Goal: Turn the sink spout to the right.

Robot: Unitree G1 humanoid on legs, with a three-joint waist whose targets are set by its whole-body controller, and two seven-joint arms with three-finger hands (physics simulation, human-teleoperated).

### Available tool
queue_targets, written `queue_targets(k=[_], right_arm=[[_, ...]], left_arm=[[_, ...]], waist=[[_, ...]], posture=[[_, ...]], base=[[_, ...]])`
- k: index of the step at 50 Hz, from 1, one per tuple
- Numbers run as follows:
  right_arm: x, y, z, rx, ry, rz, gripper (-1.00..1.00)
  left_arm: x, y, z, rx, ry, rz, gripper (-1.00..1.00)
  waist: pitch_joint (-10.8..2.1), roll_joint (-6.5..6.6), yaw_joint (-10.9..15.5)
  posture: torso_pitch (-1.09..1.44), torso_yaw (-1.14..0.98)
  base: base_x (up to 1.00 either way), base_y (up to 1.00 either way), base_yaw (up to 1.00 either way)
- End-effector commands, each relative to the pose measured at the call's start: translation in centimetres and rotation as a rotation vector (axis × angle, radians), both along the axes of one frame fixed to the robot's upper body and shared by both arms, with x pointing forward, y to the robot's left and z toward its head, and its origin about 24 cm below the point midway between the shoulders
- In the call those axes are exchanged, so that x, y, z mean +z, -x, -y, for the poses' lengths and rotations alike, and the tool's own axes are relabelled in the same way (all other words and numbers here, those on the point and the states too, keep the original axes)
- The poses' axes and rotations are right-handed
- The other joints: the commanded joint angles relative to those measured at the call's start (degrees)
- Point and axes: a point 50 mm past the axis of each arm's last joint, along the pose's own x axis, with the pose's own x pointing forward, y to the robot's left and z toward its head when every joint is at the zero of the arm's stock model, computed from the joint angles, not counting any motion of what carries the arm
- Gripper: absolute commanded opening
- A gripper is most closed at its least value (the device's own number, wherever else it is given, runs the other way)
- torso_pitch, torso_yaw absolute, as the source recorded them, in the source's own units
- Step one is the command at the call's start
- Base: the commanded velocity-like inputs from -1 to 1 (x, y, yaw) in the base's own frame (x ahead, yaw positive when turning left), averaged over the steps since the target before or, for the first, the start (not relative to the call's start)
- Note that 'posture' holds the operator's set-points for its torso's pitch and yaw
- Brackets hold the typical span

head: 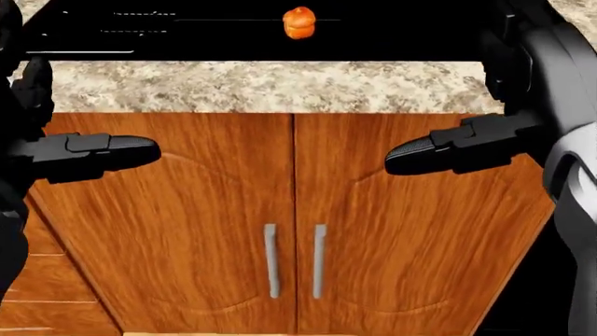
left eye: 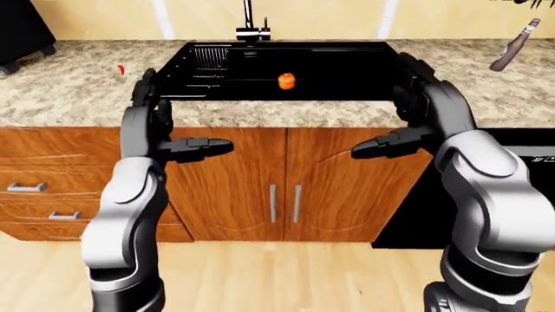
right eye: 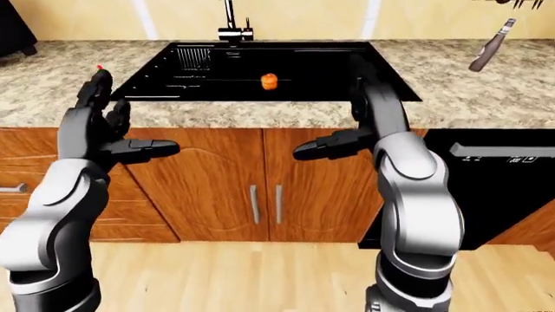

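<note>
The black sink (left eye: 347,71) is set in a speckled stone counter (left eye: 69,91). Its dark faucet (left eye: 252,26) stands at the sink's top edge, and the spout runs up out of the left-eye view, so I cannot tell which way it points. A small orange object (left eye: 286,80) lies in the basin. My left hand (left eye: 177,123) and right hand (left eye: 395,117) are both open and empty. They hang level with the counter's near edge, over the cabinet doors and well short of the faucet.
Two wooden cabinet doors with metal handles (head: 294,260) sit below the sink. Drawers (left eye: 34,188) are at the left and a black dishwasher (right eye: 503,188) at the right. A dark bottle (left eye: 513,45) stands on the counter at top right, and a dark appliance (left eye: 21,29) at top left.
</note>
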Motion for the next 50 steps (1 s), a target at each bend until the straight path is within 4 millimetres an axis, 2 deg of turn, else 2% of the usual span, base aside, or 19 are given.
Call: queue_targets(k=[1, 5, 7, 9, 12, 17, 20, 21, 26, 31, 34, 35, 37, 43, 45, 47, 48, 49, 50], right_arm=[[1.46, 0.34, -0.09, -0.002, 0.013, 0.078, 1.0], [1.54, 0.4, -0.08, -0.01, 0.027, 0.084, 1.0], [1.43, 0.38, -0.04, -0.012, 0.03, 0.077, 1.0], [1.29, 0.33, -0.05, -0.014, 0.032, 0.067, 1.0], [1.37, 0.37, -0.05, -0.012, 0.03, 0.068, 1.0], [1.41, 0.45, -0.06, -0.013, 0.031, 0.066, 1.0], [1.28, 0.4, -0.08, -0.011, 0.032, 0.064, 1.0], [1.22, 0.4, -0.07, -0.01, 0.029, 0.063, 1.0], [1.39, 0.37, -0.15, -0.009, 0.032, 0.066, 1.0], [1.43, 0.29, -0.17, -0.008, 0.033, 0.065, 1.0], [1.41, 0.31, -0.18, -0.007, 0.032, 0.064, 1.0], [1.38, 0.31, -0.18, -0.007, 0.032, 0.064, 1.0], [1.33, 0.33, -0.18, -0.006, 0.03, 0.064, 1.0], [1.2, 0.27, -0.19, -0.006, 0.029, 0.062, 1.0], [1.23, 0.28, -0.21, -0.006, 0.029, 0.062, 1.0], [1.21, 0.25, -0.2, -0.006, 0.029, 0.062, 1.0], [1.23, 0.25, -0.18, -0.007, 0.029, 0.062, 1.0], [1.25, 0.26, -0.18, -0.006, 0.028, 0.062, 1.0], [1.26, 0.27, -0.19, -0.007, 0.029, 0.063, 1.0]], left_arm=[[2.18, 0.49, 0.05, -0.003, -0.013, 0.105, 1.0], [2.2, 0.53, 0.09, -0.004, -0.013, 0.105, 1.0], [2.16, 0.54, 0.09, -0.004, -0.012, 0.105, 1.0], [2.23, 0.57, 0.06, -0.004, -0.011, 0.106, 1.0], [2.35, 0.69, 0.04, -0.004, -0.01, 0.108, 1.0], [2.49, 0.73, -0.07, -0.001, -0.008, 0.11, 1.0], [2.45, 0.68, -0.14, 0.0, -0.007, 0.108, 1.0], [2.46, 0.65, -0.18, 0.001, -0.008, 0.108, 1.0], [2.64, 0.66, -0.13, 0.0, -0.008, 0.11, 1.0], [2.78, 0.63, -0.08, -0.001, -0.009, 0.112, 1.0], [2.81, 0.65, -0.08, -0.001, -0.01, 0.112, 1.0], [2.8, 0.65, -0.09, -0.001, -0.009, 0.112, 1.0], [2.8, 0.64, -0.17, 0.001, -0.007, 0.111, 1.0], [2.71, 0.68, -0.26, 0.003, -0.005, 0.11, 1.0], [2.73, 0.68, -0.28, 0.003, -0.004, 0.111, 1.0], [2.75, 0.66, -0.3, 0.004, -0.004, 0.111, 1.0], [2.75, 0.64, -0.31, 0.004, -0.004, 0.111, 1.0], [2.77, 0.63, -0.32, 0.004, -0.003, 0.111, 1.0], [2.78, 0.63, -0.33, 0.004, -0.003, 0.111, 1.0]], waist=[[-1.78, 0.04, 0.3], [-1.43, 2.13, 0.0], [-1.72, 4.39, -0.4], [-1.38, 3.93, -0.3], [-3.23, 3.87, -0.3], [-2.32, 2.5, 0.0], [-1.88, 0.35, 0.3], [-1.88, 1.34, 0.3], [-2.0, 1.03, 0.2], [-1.04, 3.61, 0.0], [-2.32, 8.18, -0.5], [-2.04, 6.26, 0.1], [-1.67, 6.78, -0.1], [-1.6, 4.1, 0.2], [-1.76, 2.49, 0.5], [-2.34, -0.57, 0.6], [-2.98, -0.67, 0.9], [-2.11, 0.41, 0.2], [-1.94, -0.21, 0.5]], posture=[[0.0, 0.0], [0.0, 0.0], [0.0, 0.0], [0.0, 0.0], [0.0, 0.0], [0.0, 0.0], [0.0, 0.0], [0.0, 0.0], [0.0, 0.0], [0.0, 0.0], [0.0, 0.0], [0.0, 0.0], [0.0, 0.0], [0.0, 0.0], [0.0, 0.0], [0.0, 0.0], [0.0, 0.0], [0.0, 0.0], [0.0, 0.0]], base=[[0.0, 0.0, 0.0], [0.0, 0.0, 0.0], [0.0, 0.0, 0.0], [0.0, 0.0, 0.0], [0.03, 0.0, 0.0], [0.08, 0.0, 0.0], [0.12, 0.0, 0.0], [0.14, 0.0, 0.0], [0.14, 0.0, 0.0], [0.14, 0.0, 0.0], [0.14, 0.0, 0.0], [0.14, 0.0, 0.0], [0.14, 0.0, 0.0], [0.14, 0.0, 0.0], [0.14, 0.0, 0.0], [0.13, 0.0, 0.0], [0.14, 0.0, 0.0], [0.12, 0.0, 0.0], [0.14, 0.0, 0.0]])
